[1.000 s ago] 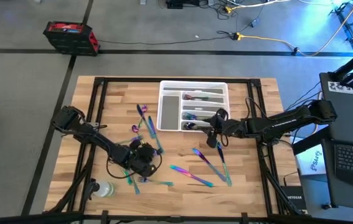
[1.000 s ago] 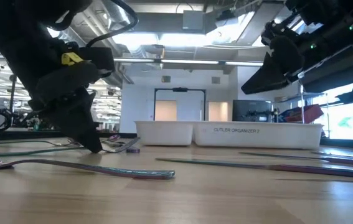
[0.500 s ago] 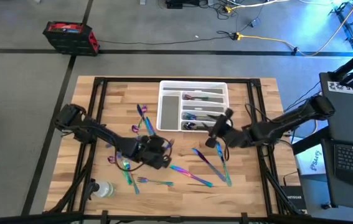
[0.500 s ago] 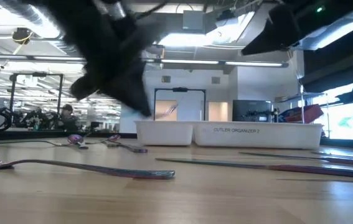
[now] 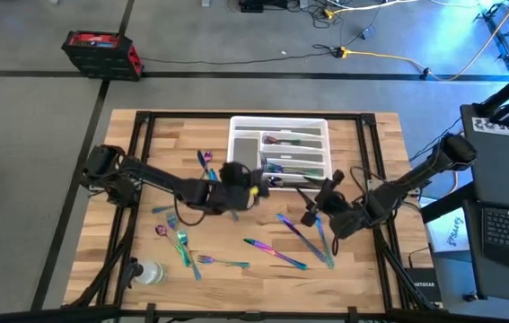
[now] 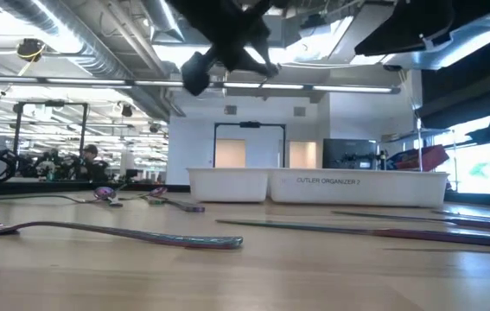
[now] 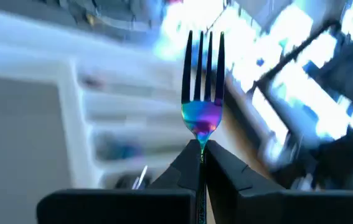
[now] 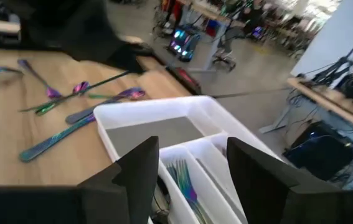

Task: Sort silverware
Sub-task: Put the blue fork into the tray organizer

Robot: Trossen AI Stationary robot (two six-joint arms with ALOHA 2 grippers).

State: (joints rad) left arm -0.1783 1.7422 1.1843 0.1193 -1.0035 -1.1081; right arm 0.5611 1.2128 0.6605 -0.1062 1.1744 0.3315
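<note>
The wooden table (image 5: 146, 269) sits in the lower middle of the high view, and the left arm reaches long across it from the left edge, its gripper (image 5: 252, 190) hanging just at the white tray's (image 5: 278, 123) near-left corner. In the left wrist view that gripper (image 7: 201, 157) is clamped tight on a fork (image 7: 202, 93), tines up, the neck flashing teal, blue and pink between the two dark fingers (image 7: 179, 168), with the tray's dividers blurred behind. From table height, the same gripper (image 6: 227, 47) rides high above the tray (image 6: 314, 186).

Over on the right, the right arm angles in from the table's right edge, its gripper (image 5: 312, 208) above the wood just off the tray's near-right corner. Its fingers (image 8: 142, 171) stand parted with nothing between them, looking over the tray (image 8: 157, 118).

The tray has rainbow cutlery (image 5: 285, 154) lying in its narrow slots; the wide left compartment (image 5: 247, 154) looks bare. Loose silverware (image 5: 303, 235) lies scattered on the wood before the right gripper, more (image 5: 182, 247) near the left front, a few pieces (image 5: 205, 161) beside the tray's left wall. A clear bottle (image 5: 149, 273) sits at the front-left corner.
</note>
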